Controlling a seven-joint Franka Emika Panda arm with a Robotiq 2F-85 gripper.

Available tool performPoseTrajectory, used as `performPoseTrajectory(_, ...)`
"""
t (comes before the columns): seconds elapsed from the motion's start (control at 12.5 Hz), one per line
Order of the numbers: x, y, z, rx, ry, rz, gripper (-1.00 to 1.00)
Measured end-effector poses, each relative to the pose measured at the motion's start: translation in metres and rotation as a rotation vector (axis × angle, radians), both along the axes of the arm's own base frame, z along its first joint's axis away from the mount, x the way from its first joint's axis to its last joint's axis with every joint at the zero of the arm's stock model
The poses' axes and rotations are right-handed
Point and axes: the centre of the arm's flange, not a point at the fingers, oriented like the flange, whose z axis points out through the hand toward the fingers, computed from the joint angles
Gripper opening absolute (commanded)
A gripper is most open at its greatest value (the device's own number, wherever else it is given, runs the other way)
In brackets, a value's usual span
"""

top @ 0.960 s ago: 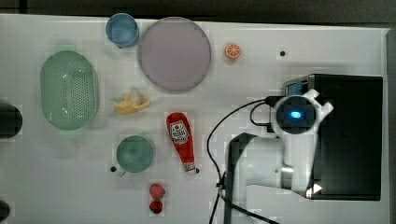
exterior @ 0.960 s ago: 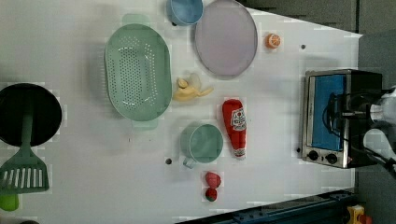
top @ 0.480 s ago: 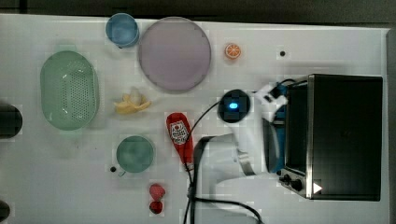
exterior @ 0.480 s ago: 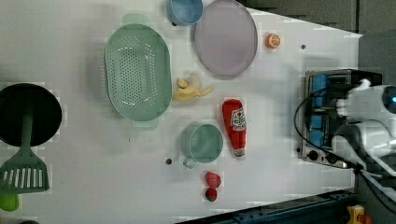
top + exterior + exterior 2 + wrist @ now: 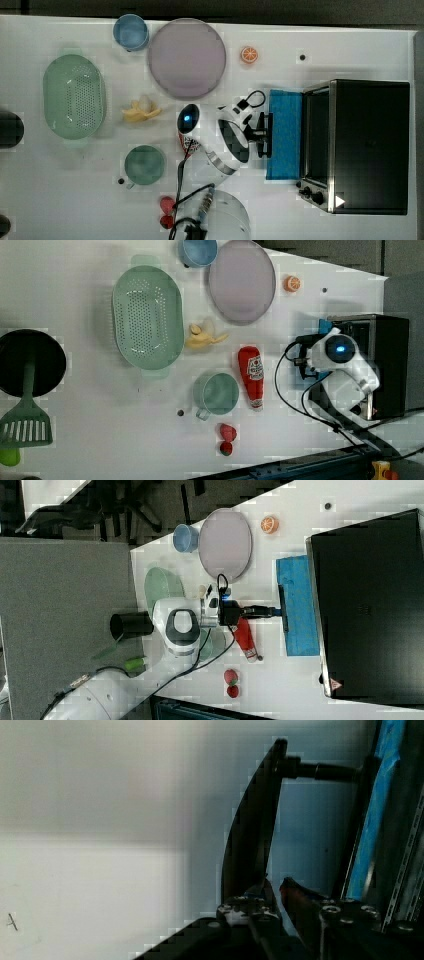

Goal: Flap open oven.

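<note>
The oven point(image 5: 370, 145) stands at the top view's right, a black box with a silver front frame and knobs point(image 5: 312, 192). Its blue glass door point(image 5: 285, 107) lies flapped down flat on the table, also seen in the right view point(image 5: 300, 575). My gripper point(image 5: 261, 135) is at the door's dark bar handle point(image 5: 270, 149), at its middle. In the wrist view the fingertips point(image 5: 262, 892) sit close together on the handle point(image 5: 250, 820), with the bar between them. In the left view my arm point(image 5: 340, 347) covers the door.
A ketchup bottle point(image 5: 252, 375) lies just behind my wrist, with a green cup point(image 5: 145, 165) and strawberries point(image 5: 166, 210) beyond. A purple plate point(image 5: 186, 57), orange slice point(image 5: 249, 54), banana point(image 5: 140, 111), blue cup point(image 5: 130, 31) and green colander point(image 5: 74, 97) fill the top view's left.
The oven door has swung from upright down to flat open. My gripper moved from over the oven toward the top view's left, staying at the handle.
</note>
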Motion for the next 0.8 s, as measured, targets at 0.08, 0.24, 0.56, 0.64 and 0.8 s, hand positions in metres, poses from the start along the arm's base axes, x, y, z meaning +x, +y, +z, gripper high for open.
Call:
performPoseTrajectory(0.08, -0.003, 0.006, -0.011, -0.022, 0.005, 0.011, -0.65)
performPoseTrajectory(0.24, -0.003, 0.011, -0.026, -0.040, 0.009, -0.002, -0.65)
performPoseTrajectory(0.56, -0.001, 0.018, -0.047, -0.074, 0.021, -0.001, -0.65)
performPoseTrajectory(0.64, -0.001, 0.021, -0.047, -0.075, 0.019, 0.002, -0.65)
performPoseTrajectory(0.8, 0.000, 0.016, -0.045, -0.071, 0.012, -0.015, -0.65)
